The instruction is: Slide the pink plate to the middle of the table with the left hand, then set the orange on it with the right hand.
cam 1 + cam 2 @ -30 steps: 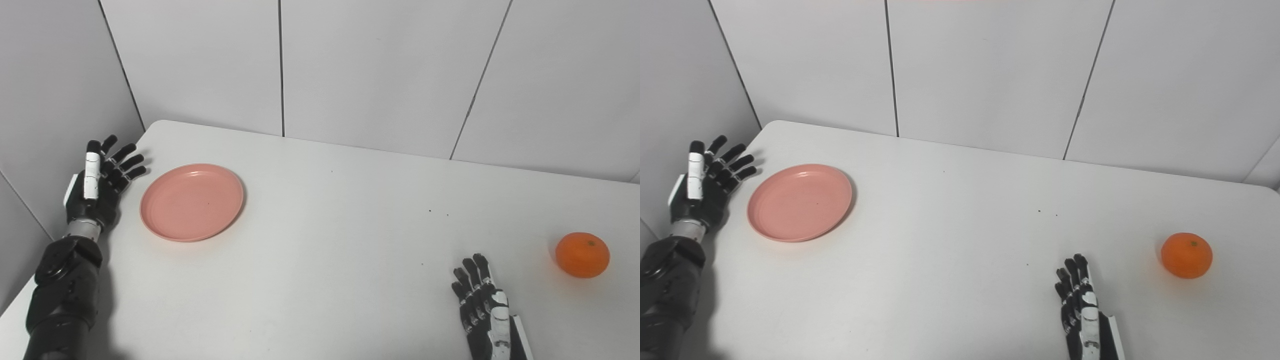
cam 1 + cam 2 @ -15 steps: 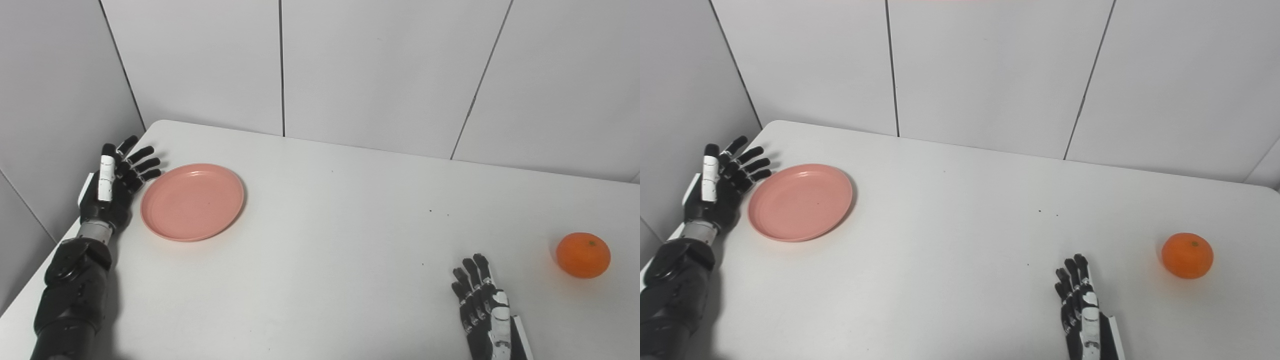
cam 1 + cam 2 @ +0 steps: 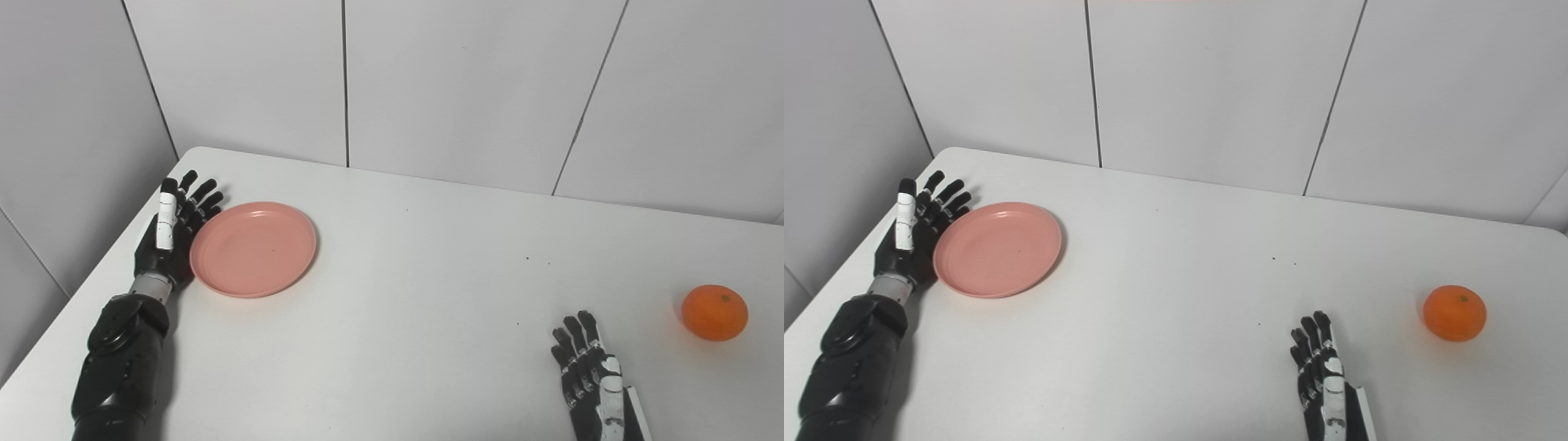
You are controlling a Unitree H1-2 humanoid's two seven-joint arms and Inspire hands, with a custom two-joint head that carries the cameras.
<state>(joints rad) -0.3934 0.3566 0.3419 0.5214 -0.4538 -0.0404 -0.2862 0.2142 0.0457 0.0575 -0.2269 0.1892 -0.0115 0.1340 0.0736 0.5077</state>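
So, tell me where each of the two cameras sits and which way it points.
Left eye view: on the head, angled down at the table; left robot hand beside the pink plate, right robot hand near the bottom edge.
Right eye view: head-mounted beside it, facing the same way; same hands show.
Shared: plate, orange, both hands.

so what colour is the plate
Pink, a plain salmon shade; the plate shows best in the left eye view.
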